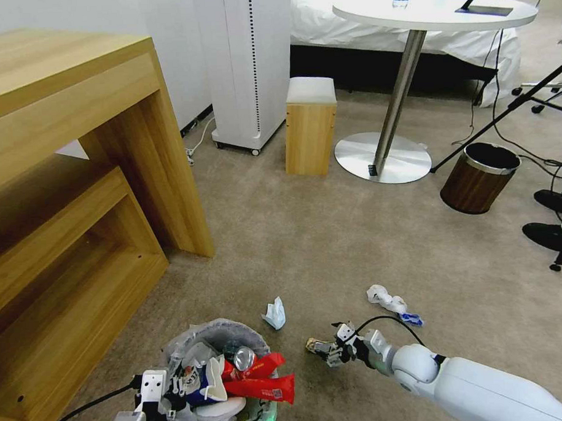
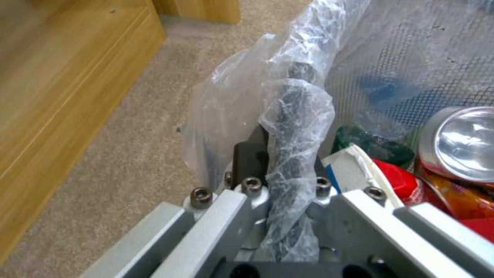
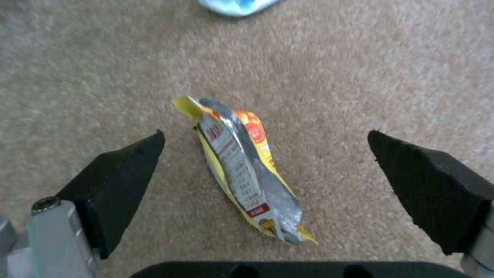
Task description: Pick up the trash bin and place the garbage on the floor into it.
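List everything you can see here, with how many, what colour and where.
trash bin: one, whitish bag lining, full, floor near left
snack wrapper: one, yellow and silver, carpet between right tool's fingers
crumpled paper: one, white, carpet ahead of right arm
carton: one, blue-white, carpet beside the trash bin
wood-grain bin: one, brown, far right
round table: one, white, back
desk: one, wooden, left
left tool: shut on the trash bin's rim
right tool: open, over the snack wrapper

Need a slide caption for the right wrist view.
Right hand open above a yellow snack wrapper lying on the carpet.
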Controlling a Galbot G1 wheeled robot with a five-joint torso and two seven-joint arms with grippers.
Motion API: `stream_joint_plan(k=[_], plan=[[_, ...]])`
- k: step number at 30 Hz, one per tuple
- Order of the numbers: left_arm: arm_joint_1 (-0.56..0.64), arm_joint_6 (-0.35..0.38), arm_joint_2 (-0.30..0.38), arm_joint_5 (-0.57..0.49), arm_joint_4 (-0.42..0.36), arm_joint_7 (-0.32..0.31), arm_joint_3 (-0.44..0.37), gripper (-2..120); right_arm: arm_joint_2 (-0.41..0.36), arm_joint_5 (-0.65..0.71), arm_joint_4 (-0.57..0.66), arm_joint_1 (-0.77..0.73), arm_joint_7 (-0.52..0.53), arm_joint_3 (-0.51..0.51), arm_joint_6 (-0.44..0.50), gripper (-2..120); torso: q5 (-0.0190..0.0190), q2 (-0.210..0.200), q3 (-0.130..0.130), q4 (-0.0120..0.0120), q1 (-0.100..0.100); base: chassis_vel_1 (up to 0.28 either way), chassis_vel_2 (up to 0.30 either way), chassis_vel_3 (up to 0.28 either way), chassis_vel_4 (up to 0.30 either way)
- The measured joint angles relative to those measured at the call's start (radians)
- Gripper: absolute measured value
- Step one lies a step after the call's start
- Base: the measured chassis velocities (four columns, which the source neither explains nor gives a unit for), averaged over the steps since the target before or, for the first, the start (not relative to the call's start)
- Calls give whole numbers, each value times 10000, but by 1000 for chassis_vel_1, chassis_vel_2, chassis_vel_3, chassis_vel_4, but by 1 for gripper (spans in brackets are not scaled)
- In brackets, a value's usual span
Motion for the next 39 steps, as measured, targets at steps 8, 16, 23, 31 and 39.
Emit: stream_joint_plan(k=[8, 16, 23, 31, 39], plan=[[-9, -27, 122, -138, 20, -5, -107, 0, 564, -139, -966, 113, -82, -196, 149, 100, 1, 0, 0, 0, 0, 0, 0, 0, 0], [12, -49, 179, -124, 58, -25, -117, 0, 1000, -261, -1863, 160, -348, -285, 379, 100, -1, 0, 0, -1, 0, 0, 0, 0, 0], [58, -82, 155, 23, 78, -38, -28, 0, 1163, -283, -2014, 139, -373, -372, 453, 100, -1, 0, -1, -1, 0, 0, 0, 0, 0], [78, -85, 159, 43, 65, -41, -12, 0, 1256, -248, -2167, 164, -419, -488, 516, 100, -4, 1, -2, -2, -1, 0, 0, 0, 0], [175, -97, 188, 105, -4, -34, -21, 0, 1145, -220, -2104, 128, -424, -520, 516, 99, 3, 1, -1, 1, -1, 0, 0, 0, 0]])
